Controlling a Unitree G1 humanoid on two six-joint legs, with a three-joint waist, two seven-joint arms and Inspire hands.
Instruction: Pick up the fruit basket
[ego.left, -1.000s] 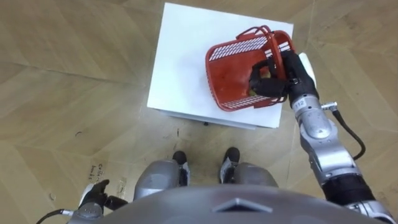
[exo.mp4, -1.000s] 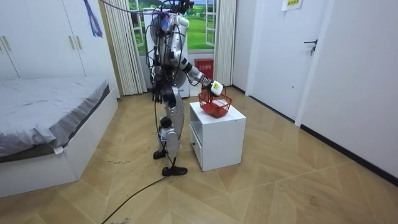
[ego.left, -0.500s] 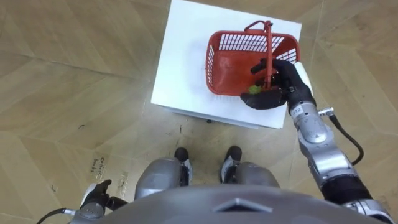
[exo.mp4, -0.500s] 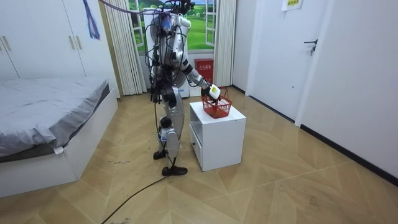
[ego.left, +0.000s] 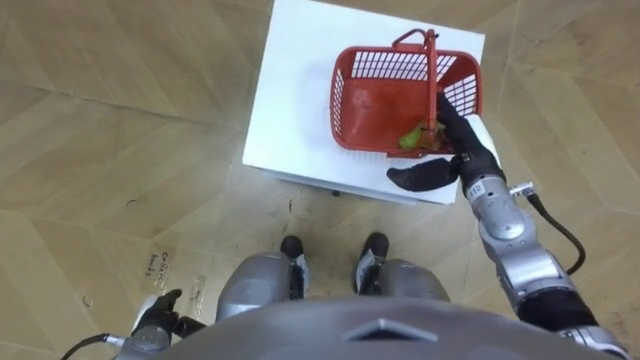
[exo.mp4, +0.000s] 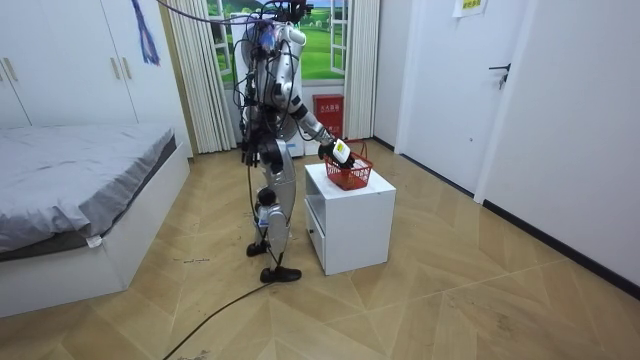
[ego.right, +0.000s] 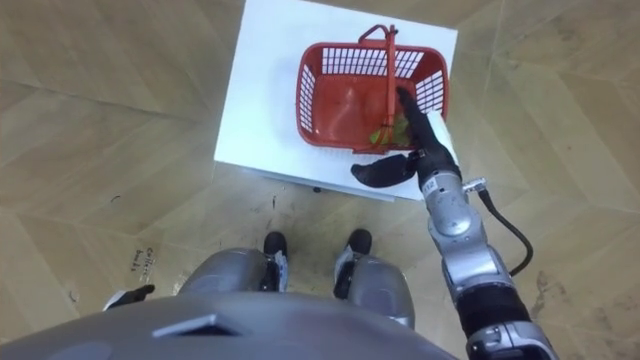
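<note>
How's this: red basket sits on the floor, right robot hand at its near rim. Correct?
No. The left eye view shows the red basket on the white cabinet, not the floor; the right robot hand is at its near rim.

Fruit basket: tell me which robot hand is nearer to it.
Right. The right robot hand reaches over the near right rim of the fruit basket. The left robot hand hangs at the robot's side, far away.

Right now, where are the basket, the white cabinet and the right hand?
basket (ego.left: 372, 105), left eye view, red floor inside it.
white cabinet (ego.left: 295, 100), left eye view, bare top to the basket's left.
right hand (ego.left: 462, 158), left eye view, middle of the hand, behind its fingers.
</note>
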